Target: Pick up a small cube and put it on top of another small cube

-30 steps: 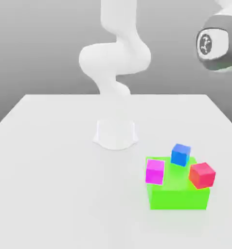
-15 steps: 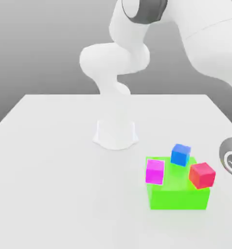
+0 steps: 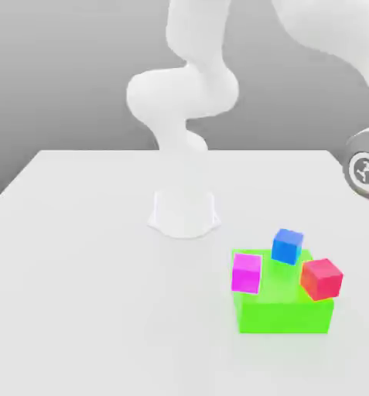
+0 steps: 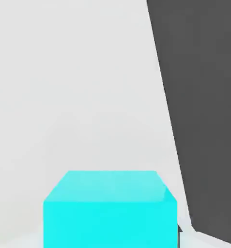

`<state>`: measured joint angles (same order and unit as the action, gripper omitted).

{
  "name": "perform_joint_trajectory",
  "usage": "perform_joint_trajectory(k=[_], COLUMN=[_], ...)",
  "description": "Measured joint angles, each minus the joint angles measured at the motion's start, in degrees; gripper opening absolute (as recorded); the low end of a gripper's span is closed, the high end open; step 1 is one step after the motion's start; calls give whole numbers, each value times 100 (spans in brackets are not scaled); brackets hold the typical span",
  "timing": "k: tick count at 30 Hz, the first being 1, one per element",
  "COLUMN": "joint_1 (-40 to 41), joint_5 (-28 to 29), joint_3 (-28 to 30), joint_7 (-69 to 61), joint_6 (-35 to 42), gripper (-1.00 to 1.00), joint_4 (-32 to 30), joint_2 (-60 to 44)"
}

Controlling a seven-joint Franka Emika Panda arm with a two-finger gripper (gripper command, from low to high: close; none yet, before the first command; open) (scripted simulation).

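Note:
Three small cubes crowd a large green block [image 3: 284, 309] at the exterior view's front right. A magenta cube [image 3: 247, 273] is at its left edge, a blue cube [image 3: 287, 246] at its back and a red cube [image 3: 321, 278] at its right corner. In the hand view a cyan cube [image 4: 110, 208] is held in my gripper, close to the camera, above the white table [image 4: 64, 87]. My gripper is shut on the cyan cube. A round grey joint of my arm [image 3: 365, 170] hangs at the exterior view's right edge, above and to the right of the cubes.
The arm's white base [image 3: 184, 213] stands at the middle back of the table [image 3: 71, 255]. In the hand view the table's edge runs close beside the cyan cube, with dark floor [image 4: 204, 97] beyond it.
The arm's grey joint swung from the upper right down to the table's right edge, then rose to mid-height. The gripper went from open to shut. The cubes on the green block stayed put.

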<state>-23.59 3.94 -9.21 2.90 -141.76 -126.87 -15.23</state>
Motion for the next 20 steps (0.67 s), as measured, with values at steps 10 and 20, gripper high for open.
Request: perform_joint_trajectory(k=[10, 20], joint_1=[-66, -104], joint_5=[-559, -524], joint_3=[-82, -81], joint_7=[16, 176], joint_6=[225, -792], gripper=[-100, 100], joint_4=[-1845, -2637], joint_2=[2103, 1875])
